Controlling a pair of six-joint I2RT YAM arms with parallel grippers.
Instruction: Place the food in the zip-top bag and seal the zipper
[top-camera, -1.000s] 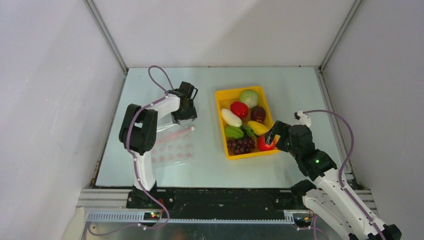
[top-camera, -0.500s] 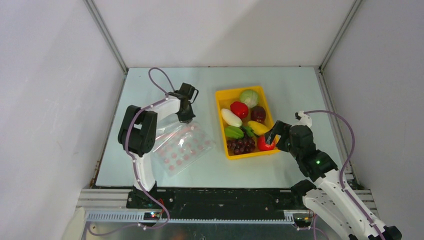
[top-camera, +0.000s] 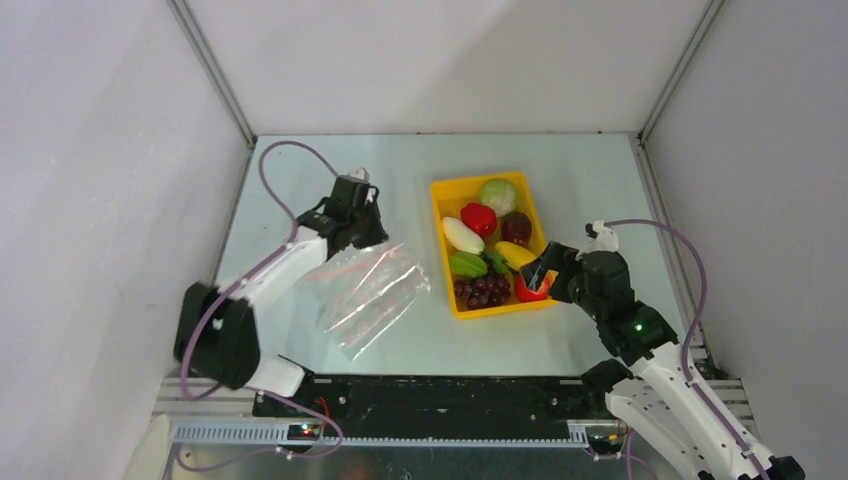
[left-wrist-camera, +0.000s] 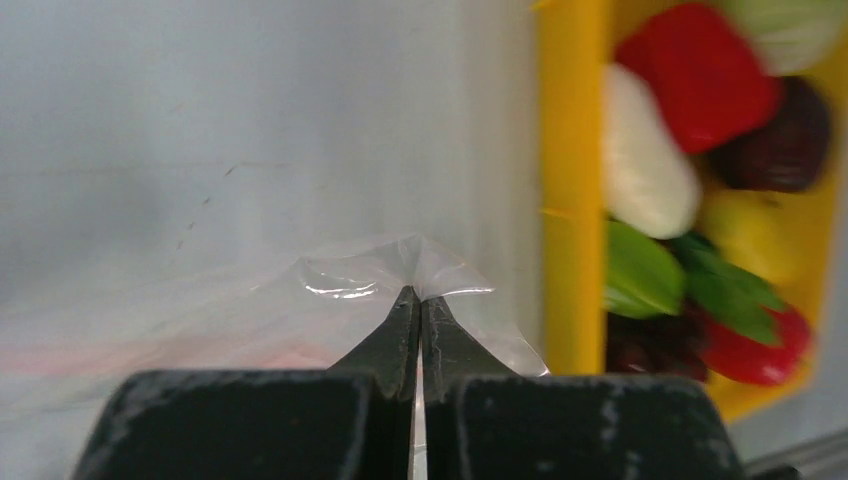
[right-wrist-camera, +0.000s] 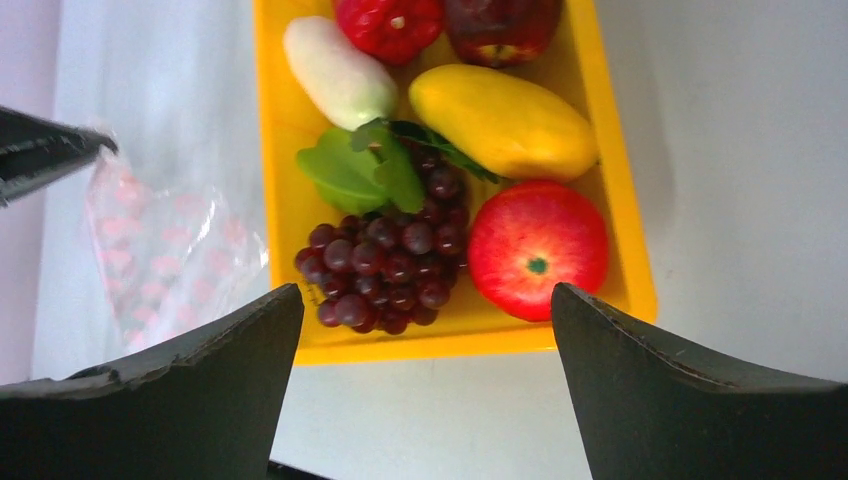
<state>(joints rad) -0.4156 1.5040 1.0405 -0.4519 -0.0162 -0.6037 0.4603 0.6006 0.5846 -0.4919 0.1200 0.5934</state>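
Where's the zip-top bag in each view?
Top external: zip-top bag centre-left, left of the yellow tray.
Left wrist: bag low centre, pinched by the left gripper; tray right.
Right wrist: bag at left edge; tray centre.
Shared landmark: the yellow tray.

The table (top-camera: 560, 160) is a pale blue-grey sheet with a dull sheen and a few faint scratches. Two things lie on it. A yellow tray (top-camera: 441, 245) sits right of the middle, its long sides running near to far, slightly skewed. Left of it, just beside its near left part, lies a clear bag (top-camera: 375, 295) with pink dots, crumpled and slanted, its far right corner raised off the surface.
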